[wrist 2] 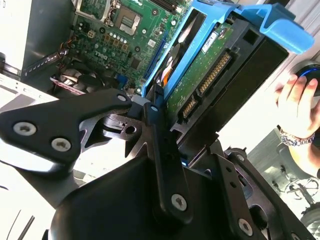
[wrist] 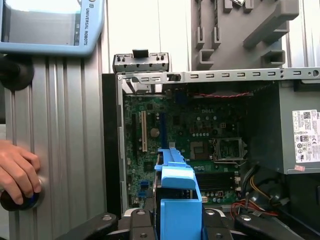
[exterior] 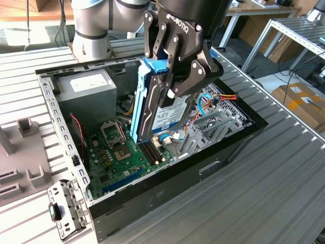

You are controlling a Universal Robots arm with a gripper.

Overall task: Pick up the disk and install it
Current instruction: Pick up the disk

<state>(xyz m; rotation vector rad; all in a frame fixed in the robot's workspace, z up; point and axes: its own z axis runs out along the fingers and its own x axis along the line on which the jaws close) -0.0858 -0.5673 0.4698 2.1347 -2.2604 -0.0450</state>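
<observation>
Holding the disk [exterior: 167, 119] on edge in the claw [exterior: 161, 87], pinched firmly onto its flat faces, over the middle of the open computer case [exterior: 152, 203] above the green board [exterior: 119, 152], upright seemingly to clear the cables [exterior: 223, 96] on the exterior view's right.

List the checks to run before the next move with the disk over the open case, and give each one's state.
1. Gripper shut on the disk, which is held on edge: ok.
2. Blue side rails fitted on the disk: ok.
3. Gap between the disk's lower edge and the motherboard: cannot tell.
4. Loose cables lie close beside the disk: not ok.
5. Person's hand outside the computer case: ok.
</observation>
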